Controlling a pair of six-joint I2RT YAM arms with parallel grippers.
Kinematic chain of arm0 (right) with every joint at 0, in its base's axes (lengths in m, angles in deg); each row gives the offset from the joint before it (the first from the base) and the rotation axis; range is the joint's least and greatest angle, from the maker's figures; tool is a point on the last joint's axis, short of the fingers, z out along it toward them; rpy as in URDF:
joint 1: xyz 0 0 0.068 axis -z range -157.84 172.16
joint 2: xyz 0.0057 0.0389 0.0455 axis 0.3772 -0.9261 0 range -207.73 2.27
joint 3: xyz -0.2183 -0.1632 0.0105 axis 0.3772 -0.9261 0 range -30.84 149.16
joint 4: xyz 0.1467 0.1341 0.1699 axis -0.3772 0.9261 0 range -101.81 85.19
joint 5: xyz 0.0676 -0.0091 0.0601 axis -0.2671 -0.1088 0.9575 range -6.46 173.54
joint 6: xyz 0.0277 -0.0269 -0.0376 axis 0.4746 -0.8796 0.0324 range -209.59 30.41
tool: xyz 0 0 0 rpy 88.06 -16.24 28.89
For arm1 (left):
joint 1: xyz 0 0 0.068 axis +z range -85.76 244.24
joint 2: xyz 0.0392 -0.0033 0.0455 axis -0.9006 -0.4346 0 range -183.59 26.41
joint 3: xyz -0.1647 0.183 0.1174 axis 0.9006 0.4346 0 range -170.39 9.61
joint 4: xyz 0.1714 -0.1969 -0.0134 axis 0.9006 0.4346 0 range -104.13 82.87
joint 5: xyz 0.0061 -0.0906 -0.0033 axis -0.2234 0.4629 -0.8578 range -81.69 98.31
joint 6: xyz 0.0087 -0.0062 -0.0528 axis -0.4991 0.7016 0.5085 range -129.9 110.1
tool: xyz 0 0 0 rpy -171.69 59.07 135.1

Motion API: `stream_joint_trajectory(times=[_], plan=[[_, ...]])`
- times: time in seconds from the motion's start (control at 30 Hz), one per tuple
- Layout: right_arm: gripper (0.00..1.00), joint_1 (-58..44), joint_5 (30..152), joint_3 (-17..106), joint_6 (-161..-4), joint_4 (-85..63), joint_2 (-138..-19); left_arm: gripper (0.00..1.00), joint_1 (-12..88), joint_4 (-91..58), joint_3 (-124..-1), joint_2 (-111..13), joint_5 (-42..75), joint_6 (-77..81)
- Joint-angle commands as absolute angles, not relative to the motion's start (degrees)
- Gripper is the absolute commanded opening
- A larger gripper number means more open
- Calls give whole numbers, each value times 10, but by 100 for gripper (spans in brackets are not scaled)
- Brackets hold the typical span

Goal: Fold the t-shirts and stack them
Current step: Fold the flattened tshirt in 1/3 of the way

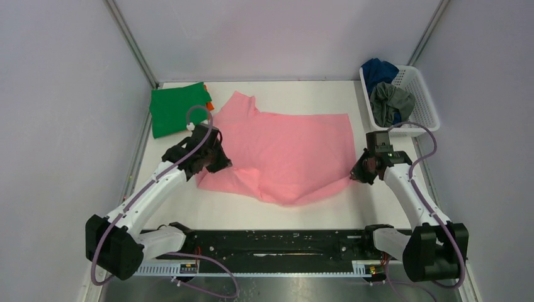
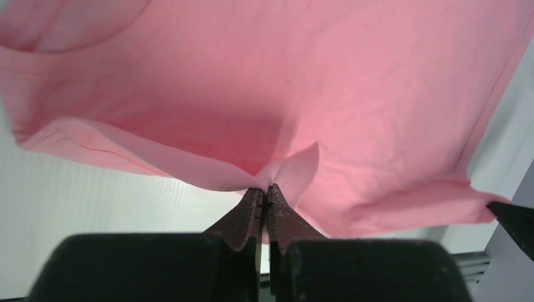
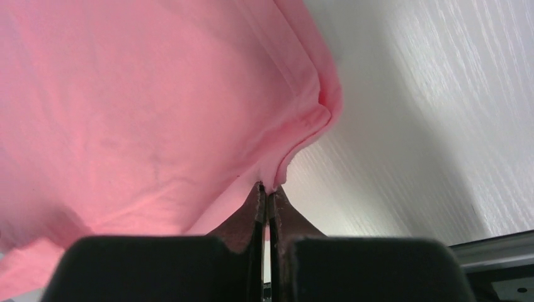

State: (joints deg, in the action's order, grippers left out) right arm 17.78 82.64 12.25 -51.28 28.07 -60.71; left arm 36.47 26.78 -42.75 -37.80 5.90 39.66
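White tabletop (image 1: pixel 296 94) fills the space between pale grey walls (image 1: pixel 63 94). At its far left corner lies a folded green t-shirt (image 1: pixel 176 110), with an edge of an orange t-shirt (image 1: pixel 208 105) peeking out from under its right side. Just to the right, the left gripper (image 2: pixel 265 194) is pinched tight on a fold at the left edge of the pink t-shirt (image 1: pixel 289 148), holding that edge off the table. The pink t-shirt is spread across the middle of the table, rumpled along its near edge, with one sleeve pointing to the far side. At its right edge the right gripper (image 3: pixel 267 189) is clamped on the hem. Further right, at the far corner, a white basket (image 1: pixel 423 110) holds a dark blue t-shirt (image 1: pixel 378 70) and a grey t-shirt (image 1: pixel 390 104), both crumpled.
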Motion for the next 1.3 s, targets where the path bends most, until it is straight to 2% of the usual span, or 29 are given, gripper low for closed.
stream_joint_trajectory(times=[0.0,0.43,0.67,0.73,0.77,0.8,0.83,0.87,0.9,0.93,0.97,1.03,1.17,1.27], plan=[[2,180,818,176,-538,281,-649,0,412,237,-476,-398,55,349],[3,209,812,264,-559,284,-745,0,505,184,-533,-466,81,299],[9,218,816,314,-559,276,-815,3,534,164,-593,-568,103,287],[15,218,818,329,-553,268,-844,12,544,158,-619,-612,111,288],[26,226,819,346,-551,267,-866,25,551,165,-641,-648,112,290],[31,235,819,360,-549,268,-882,34,556,177,-665,-674,115,287],[35,239,820,376,-547,273,-895,47,563,186,-695,-701,114,282],[43,242,818,393,-545,281,-905,73,569,209,-728,-728,108,279],[51,243,811,407,-544,284,-909,93,574,236,-768,-754,104,279],[64,243,802,420,-545,288,-911,98,579,261,-822,-778,101,277],[79,243,793,429,-548,295,-909,99,582,287,-856,-795,95,277],[98,243,785,424,-551,297,-889,99,581,297,-867,-799,114,277],[99,226,815,330,-550,236,-821,99,565,184,-713,-718,209,291],[100,155,832,261,-564,169,-784,99,547,91,-593,-683,271,319]])
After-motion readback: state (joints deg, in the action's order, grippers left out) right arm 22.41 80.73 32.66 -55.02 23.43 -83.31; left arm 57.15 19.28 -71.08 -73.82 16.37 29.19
